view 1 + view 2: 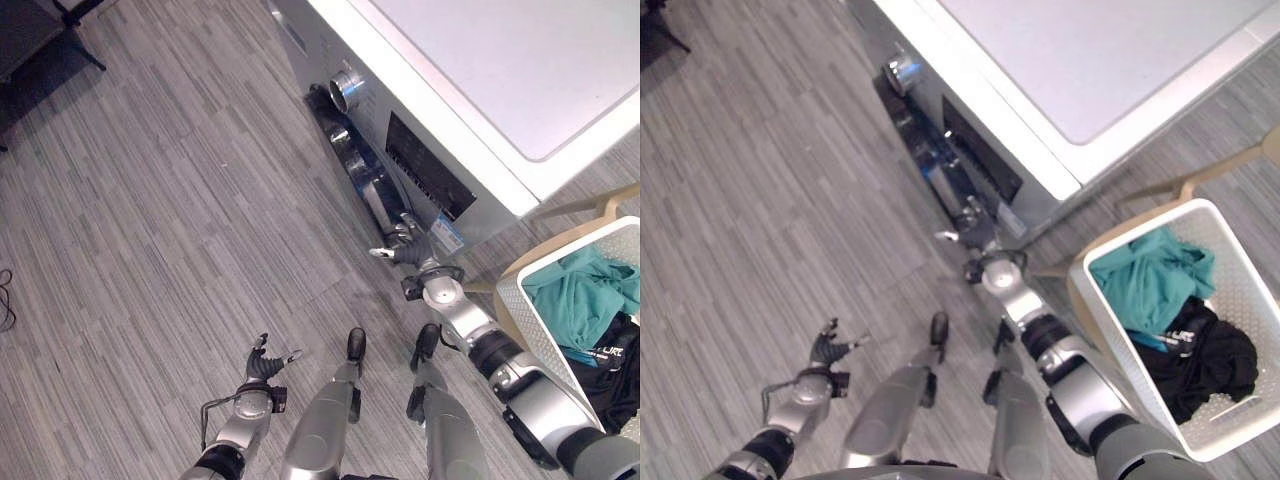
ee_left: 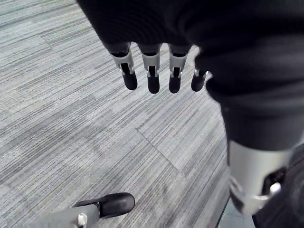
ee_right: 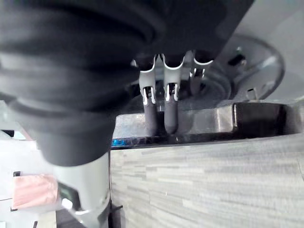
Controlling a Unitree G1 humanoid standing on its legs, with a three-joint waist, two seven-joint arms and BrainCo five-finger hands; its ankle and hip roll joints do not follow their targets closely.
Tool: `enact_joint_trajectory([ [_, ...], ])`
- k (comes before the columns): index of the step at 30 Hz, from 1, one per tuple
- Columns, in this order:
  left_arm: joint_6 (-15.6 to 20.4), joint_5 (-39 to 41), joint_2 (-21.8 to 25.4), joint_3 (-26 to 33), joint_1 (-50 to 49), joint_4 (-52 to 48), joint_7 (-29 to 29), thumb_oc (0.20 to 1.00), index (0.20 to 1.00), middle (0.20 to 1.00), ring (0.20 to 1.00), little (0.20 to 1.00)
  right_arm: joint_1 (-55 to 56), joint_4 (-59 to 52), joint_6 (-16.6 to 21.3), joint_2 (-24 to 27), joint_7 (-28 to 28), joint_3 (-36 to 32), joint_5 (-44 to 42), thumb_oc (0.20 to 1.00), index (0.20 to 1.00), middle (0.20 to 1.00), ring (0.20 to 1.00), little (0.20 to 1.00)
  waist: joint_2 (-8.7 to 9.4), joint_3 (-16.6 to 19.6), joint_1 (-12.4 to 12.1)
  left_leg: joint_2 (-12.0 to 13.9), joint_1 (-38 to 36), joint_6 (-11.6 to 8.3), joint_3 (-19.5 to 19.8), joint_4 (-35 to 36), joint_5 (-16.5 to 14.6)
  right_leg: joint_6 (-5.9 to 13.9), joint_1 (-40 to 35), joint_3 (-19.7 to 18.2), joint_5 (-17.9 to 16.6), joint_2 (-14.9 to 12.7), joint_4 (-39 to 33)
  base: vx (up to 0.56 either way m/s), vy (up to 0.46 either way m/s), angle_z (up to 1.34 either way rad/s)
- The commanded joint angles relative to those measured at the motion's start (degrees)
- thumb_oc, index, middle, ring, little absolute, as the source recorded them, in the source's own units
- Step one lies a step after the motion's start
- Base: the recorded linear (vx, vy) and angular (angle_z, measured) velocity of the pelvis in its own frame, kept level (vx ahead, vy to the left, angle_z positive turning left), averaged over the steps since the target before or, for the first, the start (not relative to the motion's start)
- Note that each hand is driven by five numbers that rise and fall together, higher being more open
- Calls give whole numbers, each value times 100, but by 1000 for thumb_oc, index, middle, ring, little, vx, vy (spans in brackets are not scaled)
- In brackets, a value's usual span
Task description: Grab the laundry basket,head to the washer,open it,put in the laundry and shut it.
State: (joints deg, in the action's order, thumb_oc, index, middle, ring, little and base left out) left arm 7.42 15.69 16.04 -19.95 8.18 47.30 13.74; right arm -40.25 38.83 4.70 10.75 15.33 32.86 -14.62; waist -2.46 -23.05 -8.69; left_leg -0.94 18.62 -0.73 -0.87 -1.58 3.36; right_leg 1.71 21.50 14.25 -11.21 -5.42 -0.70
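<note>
Reaching right hand (image 1: 402, 243) to the washer (image 1: 470, 90) door (image 1: 355, 165) edge, fingers (image 3: 164, 111) straight against the dark rim, left hand (image 1: 262, 366) relaxed open over floor (image 1: 160, 220), laundry basket (image 1: 1240, 300) with teal and black clothes (image 1: 1170, 310) on chair at washer's right corner

White washer (image 1: 480, 90), dark round door (image 1: 355, 160) on front, slightly open. White perforated basket (image 1: 1240, 290) beside washer's right corner, on chair, holding teal cloth (image 1: 1155, 280) and black clothes (image 1: 1205, 360).

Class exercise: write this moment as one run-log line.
stage: at washer door | right hand: straight fingers on washer door | left hand: idle, open | laundry basket: on robot's right, laundry inside
</note>
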Motion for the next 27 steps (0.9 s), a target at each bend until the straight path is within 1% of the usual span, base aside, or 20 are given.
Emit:
enact_joint_trajectory([
  [1, 69, 164, 210, -138, 201, 87, 111, 1000, 1000, 1000, 1000, 1000, -127, -690, 269, -941, -958, 947, -535, 1000, 1000, 1000, 1000, 1000, 126, -4, -416, -265, 213, -92, 93, -235, 228, 465, -384, -41, 630, -415, 665, 15, -76, 39],
  [2, 80, 250, 173, -148, 290, 234, 137, 1000, 1000, 1000, 1000, 1000, -223, -717, 245, -1454, -1250, 1384, -960, 1000, 1000, 1000, 1000, 1000, 109, -17, -547, -284, 189, -96, 179, -228, 238, 448, -420, 20, 676, -431, 738, 17, -83, 39],
  [3, 101, 313, 169, -180, 367, 317, 154, 1000, 1000, 1000, 1000, 1000, -338, -668, 223, -1796, -1386, 1596, -1041, 1000, 1000, 1000, 1000, 1000, 97, -3, -616, -304, 193, -97, 230, -215, 270, 443, -444, 65, 670, -446, 741, 23, -111, 43],
  [4, 152, 383, 185, -201, 400, 279, 165, 1000, 1000, 1000, 1000, 1000, -486, -696, 235, -2059, -1504, 1811, -944, 1000, 1000, 1000, 1000, 1000, 65, -4, -726, -324, 185, -116, 294, -230, 260, 432, -475, 93, 714, -454, 799, 7, -175, 53],
  [5, 304, 541, 239, -320, 465, 3, 204, 1000, 1000, 1000, 1000, 1000, -700, -735, 413, -2197, -1257, 1754, -1021, 1000, 1000, 1000, 1000, 1000, -78, 20, -914, -439, 199, -155, 523, -184, 340, 399, -580, 280, 786, -496, 835, 11, -185, 66],
  [6, 343, 584, 276, -318, 459, -132, 199, 1000, 1000, 1000, 1000, 1000, -721, -730, 446, -2147, -1194, 1666, -1073, 1000, 1000, 1000, 1000, 1000, -132, 34, -957, -472, 190, -164, 610, -147, 369, 398, -636, 374, 808, -519, 823, 2, -163, 103],
  [7, 375, 632, 336, -271, 434, -253, 204, 1000, 1000, 1000, 1000, 1000, -736, -686, 466, -1908, -1059, 1456, -1057, 1000, 1000, 1000, 1000, 1000, -216, 67, -999, -514, 181, -180, 732, -67, 446, 387, -676, 473, 868, -528, 853, 15, -65, 140],
  [8, 384, 668, 363, -216, 412, -309, 209, 1000, 1000, 1000, 1000, 1000, -776, -642, 458, -1717, -947, 1286, -1021, 1000, 1000, 1000, 1000, 1000, -231, 81, -998, -521, 169, -188, 772, -27, 472, 386, -685, 517, 889, -534, 860, 7, -29, 167],
  [9, 379, 670, 387, -184, 400, -324, 211, 1000, 1000, 1000, 1000, 1000, -829, -634, 422, -1524, -885, 1165, -952, 1000, 1000, 1000, 1000, 1000, -221, 88, -989, -508, 162, -199, 767, 8, 490, 387, -694, 547, 905, -535, 857, 5, -3, 119],
  [10, 379, 670, 387, -186, 402, -325, 211, 1000, 1000, 1000, 1000, 1000, -830, -636, 420, -1522, -885, 1163, -952, 1000, 1000, 1000, 1000, 1000, -222, 87, -991, -508, 161, -200, 768, 9, 491, 387, -695, 547, 905, -535, 857, 0, 17, 63],
  [12, 349, 665, 412, -115, 421, -330, 222, 1000, 1000, 1000, 1000, 1000, -896, -740, 373, -1162, -745, 870, -982, 1000, 1000, 1000, 1000, 1000, -155, 73, -934, -475, 142, -199, 705, 67, 500, 394, -668, 505, 900, -518, 852, 2, 47, 1],
  [13, 286, 644, 405, -30, 468, -320, 253, 1000, 1000, 1000, 1000, 1000, -777, -1077, 346, -835, -667, 767, -868, 1000, 1000, 1000, 1000, 1000, -53, 23, -811, -426, 145, -209, 569, 70, 481, 407, -616, 426, 853, -486, 812, -7, 39, -37],
  [14, 285, 644, 402, -31, 468, -319, 253, 1000, 1000, 1000, 1000, 1000, -773, -1085, 342, -830, -665, 768, -867, 1000, 1000, 1000, 1000, 1000, -54, 24, -816, -424, 145, -209, 564, 69, 479, 407, -614, 421, 852, -486, 812, -23, 71, -52],
  [15, 203, 619, 374, 45, 471, -310, 275, 1000, 1000, 1000, 1000, 1000, -462, -1366, 312, -638, -739, 786, -768, 1000, 1000, 1000, 1000, 1000, 32, -24, -667, -378, 157, -209, 441, 39, 449, 420, -567, 315, 802, -450, 774, -13, 53, -54],
  [16, 203, 618, 369, 44, 467, -311, 275, 1000, 1000, 1000, 1000, 1000, -452, -1378, 306, -631, -737, 790, -766, 1000, 1000, 1000, 1000, 1000, 31, -19, -675, -376, 158, -209, 433, 37, 447, 420, -562, 306, 801, -448, 775, -28, 94, -61],
  [17, 142, 585, 343, 120, 453, -299, 280, 1000, 1000, 1000, 1000, 1000, -339, -1620, 268, -391, -767, 795, -499, 1000, 1000, 1000, 1000, 1000, 84, -27, -559, -343, 183, -201, 342, 19, 442, 436, -511, 218, 734, -422, 726, -7, 62, -63],
  [22, 37, 366, 328, 317, 490, -405, 381, 1000, 1000, 1000, 1000, 1000, 406, -2277, 180, 229, -1099, 851, 185, 1000, 1000, 1000, 1000, 1000, 296, -51, -152, -223, 181, -155, -48, -112, 278, 452, -348, -163, 613, -317, 644, -1, 76, -58],
  [23, 25, 160, 388, 363, 692, -473, 454, 1000, 1000, 1000, 1000, 1000, 753, -2461, 159, 524, -1223, 776, 523, 1000, 1000, 1000, 1000, 1000, 393, -67, 70, -179, 152, -128, -227, -174, 181, 463, -285, -326, 589, -270, 648, 12, 105, -99],
  [25, 4, 105, 399, 457, 872, -474, 527, 1000, 1000, 1000, 1000, 1000, 1096, -2624, 162, 803, -1268, 619, 890, 1000, 1000, 1000, 1000, 1000, 457, -45, 249, -145, 141, -103, -364, -170, 173, 479, -209, -456, 503, -223, 595, 4, 80, -85],
  [27, 17, -14, 495, 569, 1069, -585, 652, 1000, 1000, 1000, 1000, 1000, 1542, -2719, 207, 1028, -1335, 445, 1022, 1000, 1000, 1000, 1000, 1000, 516, -35, 427, -113, 104, -93, -494, -173, 102, 501, -170, -576, 486, -168, 573, 11, 51, -38],
])
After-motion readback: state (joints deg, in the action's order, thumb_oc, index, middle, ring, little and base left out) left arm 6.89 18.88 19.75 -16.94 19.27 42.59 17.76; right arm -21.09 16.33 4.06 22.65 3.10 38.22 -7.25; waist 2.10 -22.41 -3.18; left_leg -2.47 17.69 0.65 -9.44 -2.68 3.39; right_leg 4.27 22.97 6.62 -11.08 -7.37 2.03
